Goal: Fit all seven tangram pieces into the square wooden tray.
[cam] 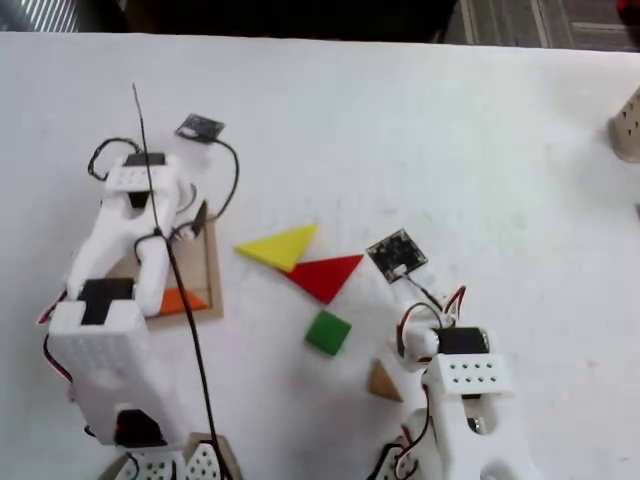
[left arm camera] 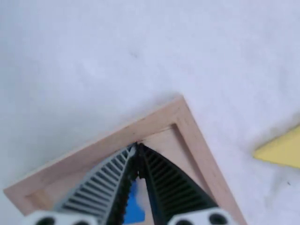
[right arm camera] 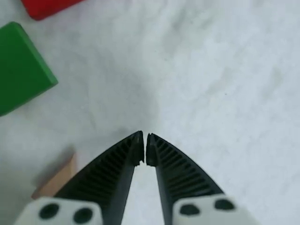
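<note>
- High view: the left arm (cam: pixel 120 240) reaches over the square wooden tray (cam: pixel 213 272), which lies at the left of the desk (cam: pixel 400 130). The left fingers (cam: pixel 200 218) point down at the tray's far right corner.
- An orange piece (cam: pixel 180 300) lies inside the tray at its near edge.
- Right of the tray, a yellow triangle (cam: pixel 280 247) and a red triangle (cam: pixel 325 275) lie just beside each other. A green square (cam: pixel 328 332) sits nearer, apart from both. A tan triangle (cam: pixel 382 382) lies nearest, close beside the right arm (cam: pixel 465 375).
- A small black board (cam: pixel 397 255) on a cable lies just right of the red triangle. A pale perforated block (cam: pixel 627 125) stands at the far right edge.
- Left wrist view: the left fingers (left arm camera: pixel 103 183) are closed, tips meeting at the tray's (left arm camera: pixel 140 124) inner corner. A blue piece (left arm camera: pixel 133 206) shows in the gap behind the tips, and I cannot tell whether it is gripped or lies below. The yellow triangle (left arm camera: pixel 281 150) lies outside the rim.
- Right wrist view: the right fingers (right arm camera: pixel 117 168) are all but closed, with a hairline gap at the tips, and hold nothing above bare desk. The green square (right arm camera: pixel 21 65), red triangle (right arm camera: pixel 47 7) and tan triangle (right arm camera: pixel 56 180) lie to the left, untouched.
</note>
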### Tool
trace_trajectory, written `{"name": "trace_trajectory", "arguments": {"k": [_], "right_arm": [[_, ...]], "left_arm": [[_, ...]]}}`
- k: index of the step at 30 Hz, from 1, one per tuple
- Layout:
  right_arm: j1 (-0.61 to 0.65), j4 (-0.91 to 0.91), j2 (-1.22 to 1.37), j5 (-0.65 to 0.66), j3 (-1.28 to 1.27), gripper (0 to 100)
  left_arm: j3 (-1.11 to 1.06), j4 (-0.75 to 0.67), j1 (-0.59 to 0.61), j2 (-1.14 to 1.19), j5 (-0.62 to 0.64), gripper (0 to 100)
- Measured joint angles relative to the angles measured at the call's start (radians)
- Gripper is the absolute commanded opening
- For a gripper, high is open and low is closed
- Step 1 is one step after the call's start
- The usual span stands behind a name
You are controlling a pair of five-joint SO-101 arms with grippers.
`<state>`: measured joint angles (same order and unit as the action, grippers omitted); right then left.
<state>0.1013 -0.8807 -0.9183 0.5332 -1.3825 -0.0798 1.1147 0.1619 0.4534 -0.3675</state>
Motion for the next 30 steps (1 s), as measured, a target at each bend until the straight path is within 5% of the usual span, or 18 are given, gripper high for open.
{"name": "trace_trajectory", "arguments": {"k": [17, 30], "right_arm": [[0.000, 0.000, 0.000, 0.000, 0.000, 1.8], [0.000, 0.000, 0.000, 0.000, 0.000, 1.8]], "left_arm": [[0.110, 0.051, 0.161, 0.026, 0.046, 2], [0.114, 0.210, 0.288, -0.311, 0.046, 2]]}}
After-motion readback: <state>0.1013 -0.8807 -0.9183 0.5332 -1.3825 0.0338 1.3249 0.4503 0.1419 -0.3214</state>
